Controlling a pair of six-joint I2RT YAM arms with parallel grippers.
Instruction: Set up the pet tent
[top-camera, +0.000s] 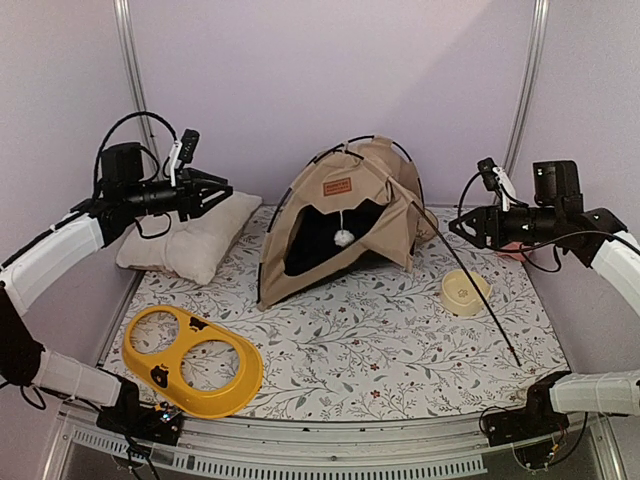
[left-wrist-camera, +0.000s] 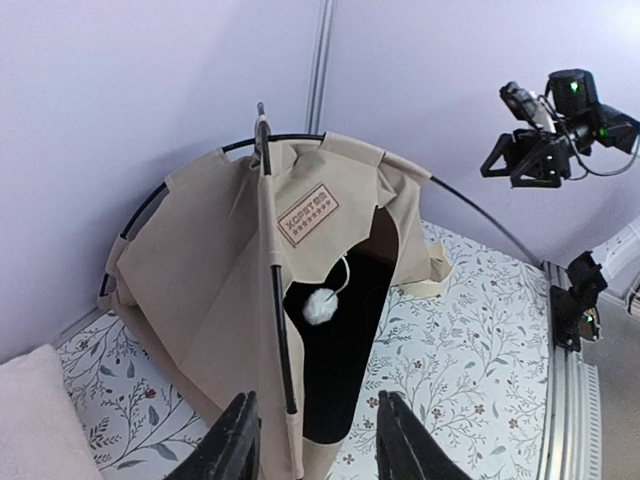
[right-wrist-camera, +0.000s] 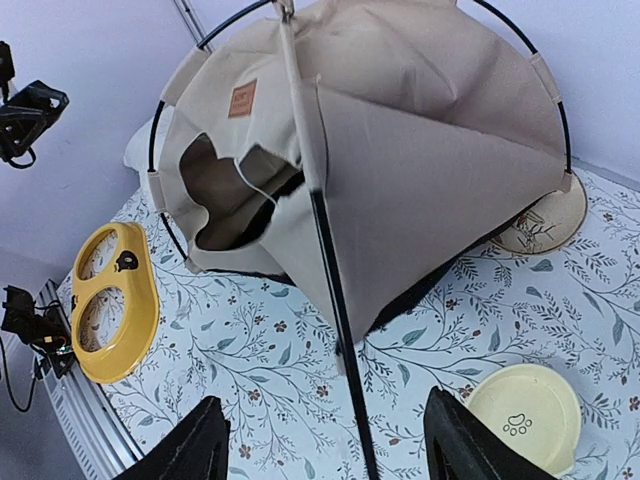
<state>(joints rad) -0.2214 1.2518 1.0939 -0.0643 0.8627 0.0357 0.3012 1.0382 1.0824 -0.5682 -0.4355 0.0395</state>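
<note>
Both sets of jaws hang in the air with nothing in them. The left jaws stand part open and the right jaws are wider. Between them I see the pet tent (top-camera: 300, 262) on the tabletop (top-camera: 400, 340), ahead and to the right of the left jaws, and to the left of the right jaws.

It is beige canvas on thin black arched poles, half raised. The front panel is up, but the cloth sags and folds on the side nearer the right jaws. A brown label (top-camera: 338, 187) sits above the dark arched doorway, and a white pom-pom (top-camera: 343, 238) hangs there on its string.

One long pole (right-wrist-camera: 340, 330) runs out of the canvas and slants across the tabletop under the right jaws. From that wrist it crosses straight through the gap. It passes just beside a cream bowl (top-camera: 465, 292) with a paw print.

A white pillow (top-camera: 190, 240) lies below the left jaws. A yellow two-hole tray (top-camera: 195, 360) lies nearer the arm bases.
</note>
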